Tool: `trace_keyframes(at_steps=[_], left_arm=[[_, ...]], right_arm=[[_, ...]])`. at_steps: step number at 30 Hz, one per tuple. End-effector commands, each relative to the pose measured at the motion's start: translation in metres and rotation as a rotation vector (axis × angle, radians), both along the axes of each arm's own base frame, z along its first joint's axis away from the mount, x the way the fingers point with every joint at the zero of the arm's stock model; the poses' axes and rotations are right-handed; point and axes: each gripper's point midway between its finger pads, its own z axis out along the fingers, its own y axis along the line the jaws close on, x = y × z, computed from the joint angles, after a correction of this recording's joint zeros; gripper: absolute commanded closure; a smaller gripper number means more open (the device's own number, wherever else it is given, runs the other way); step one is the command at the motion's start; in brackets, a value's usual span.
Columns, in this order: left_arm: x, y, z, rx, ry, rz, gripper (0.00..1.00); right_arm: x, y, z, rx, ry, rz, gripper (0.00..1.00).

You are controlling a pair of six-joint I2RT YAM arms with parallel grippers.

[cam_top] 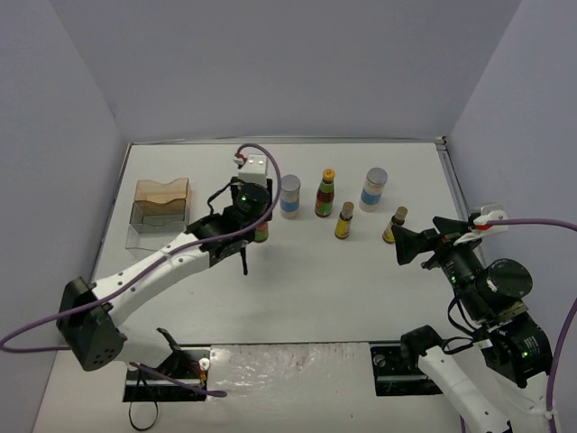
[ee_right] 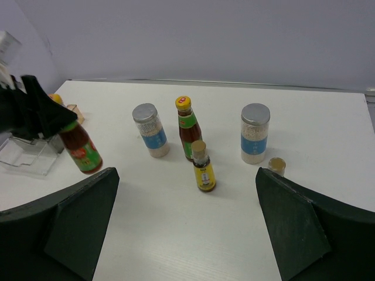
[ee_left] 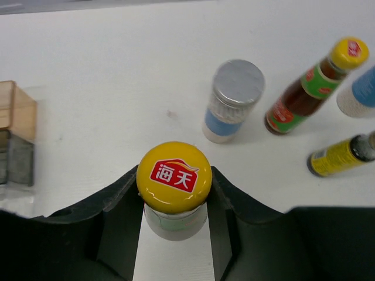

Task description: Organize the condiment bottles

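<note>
My left gripper (cam_top: 255, 225) is shut on a dark bottle with a red-green label and orange cap (ee_left: 174, 175). From the right wrist the bottle (ee_right: 81, 151) looks tilted beside the tray. On the table stand a white blue-labelled jar (cam_top: 289, 196), the second dark bottle (cam_top: 325, 194), a tiny yellow bottle (cam_top: 344, 221), the second jar (cam_top: 373, 188) and the second tiny yellow bottle (cam_top: 394, 225). My right gripper (cam_top: 398, 244) is open and empty, just right of that last bottle. In the right wrist view, only that bottle's brown cap (ee_right: 276, 165) shows, by the right finger.
A clear plastic tray with an amber back (cam_top: 160, 212) stands at the left, close to the held bottle, and shows in the left wrist view (ee_left: 14, 146). Grey walls close the table on three sides. Purple cables trail from both arms.
</note>
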Motion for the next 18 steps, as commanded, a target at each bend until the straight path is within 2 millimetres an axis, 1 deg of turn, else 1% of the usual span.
trace_keyframes(at_steps=[1,3,5,7,10,13,17,18], left_arm=[[0.019,0.083,0.094,-0.094,-0.175,0.201,1.00],[0.026,0.116,0.105,-0.089,-0.195,0.242,1.00],[0.033,0.145,0.113,-0.069,-0.214,0.286,1.00],[0.044,0.177,0.119,-0.076,-0.226,0.334,1.00],[0.062,0.213,0.119,-0.060,-0.227,0.391,1.00],[0.084,0.253,0.116,-0.066,-0.220,0.462,1.00],[0.107,0.282,0.118,-0.094,-0.237,0.506,1.00],[0.112,0.293,0.118,-0.089,-0.237,0.529,1.00]], right_arm=[[0.014,0.008,0.015,0.013,-0.033,0.011,0.00],[0.022,0.012,0.012,0.011,-0.007,0.014,0.00],[0.027,0.015,0.008,0.005,0.005,0.022,0.00],[0.032,0.018,0.006,0.005,0.011,0.023,0.00],[0.039,0.021,0.005,0.008,0.018,0.026,0.00],[0.047,0.028,0.000,0.003,0.031,0.044,0.00],[0.053,0.036,-0.010,-0.024,0.057,0.076,0.00],[0.055,0.037,-0.012,-0.029,0.062,0.079,0.00]])
